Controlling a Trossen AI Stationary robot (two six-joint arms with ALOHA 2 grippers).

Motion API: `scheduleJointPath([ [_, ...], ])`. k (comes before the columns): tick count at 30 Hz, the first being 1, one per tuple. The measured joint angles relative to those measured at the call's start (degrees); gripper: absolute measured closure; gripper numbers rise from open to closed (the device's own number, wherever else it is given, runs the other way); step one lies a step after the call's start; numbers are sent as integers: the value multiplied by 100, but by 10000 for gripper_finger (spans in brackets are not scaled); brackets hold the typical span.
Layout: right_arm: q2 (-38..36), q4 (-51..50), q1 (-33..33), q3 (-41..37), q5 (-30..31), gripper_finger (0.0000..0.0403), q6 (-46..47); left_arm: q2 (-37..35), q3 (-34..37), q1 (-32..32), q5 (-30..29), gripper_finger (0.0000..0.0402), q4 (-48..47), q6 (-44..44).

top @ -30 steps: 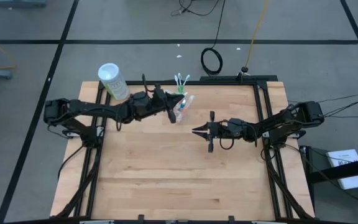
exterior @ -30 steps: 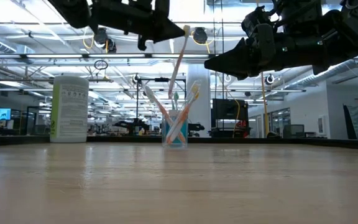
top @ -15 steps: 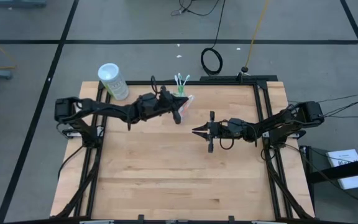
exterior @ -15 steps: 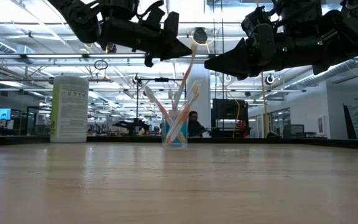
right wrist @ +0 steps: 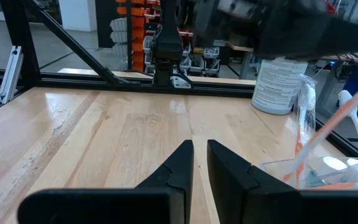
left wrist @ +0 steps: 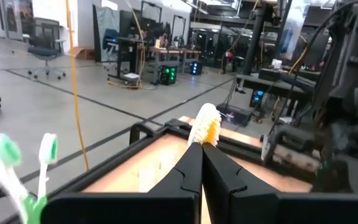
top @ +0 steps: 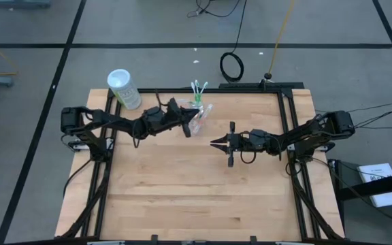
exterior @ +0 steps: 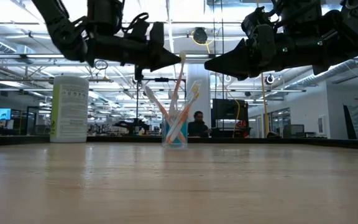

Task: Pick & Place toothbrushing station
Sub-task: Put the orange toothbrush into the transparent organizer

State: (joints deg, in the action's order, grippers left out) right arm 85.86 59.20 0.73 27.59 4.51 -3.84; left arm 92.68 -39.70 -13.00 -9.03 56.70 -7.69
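A small clear cup (exterior: 175,134) stands on its base at the table's far middle (top: 200,117). It holds several white toothbrushes with green or orange accents (top: 197,88) that lean against its rim, and something blue at its bottom. My left gripper (top: 188,126) hovers just left of the cup, above its rim, shut on a white toothbrush with yellow-orange bristles (left wrist: 205,123). My right gripper (top: 214,143) hangs slightly open and empty over the table's middle, right of the cup and nearer than it. The cup also shows in the right wrist view (right wrist: 316,174). My left gripper pinches the toothbrush's neck, just below the bristle head (left wrist: 201,144), between its two fingers. The head sticks out past the fingertips. The fingers come about level from the table's left, across the brush. The handle (exterior: 178,93) slants down into the cup among the other brushes.
A white canister with green print (top: 124,88) stands at the table's far left corner. A black frame rail (top: 286,122) runs along the table's edges. Bare wood lies over the table's near half (top: 196,197). A person (exterior: 197,123) shows far off in the room.
My left gripper, still shut on the toothbrush, has swung toward the table's right, then back left, and has gone down. The brush has sunk lower, its handle now deeper in the cup.
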Motion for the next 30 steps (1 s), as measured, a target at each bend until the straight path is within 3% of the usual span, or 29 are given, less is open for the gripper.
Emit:
scheduleJointPath([
  [7, 0, 2, -4, 0, 15, 362, -4, 1, 421, -23, -159, 399, 450, 136],
  [30, 0, 9, -7, 0, 20, 362, -4, 2, 430, -54, -189, 396, 293, 307],
])
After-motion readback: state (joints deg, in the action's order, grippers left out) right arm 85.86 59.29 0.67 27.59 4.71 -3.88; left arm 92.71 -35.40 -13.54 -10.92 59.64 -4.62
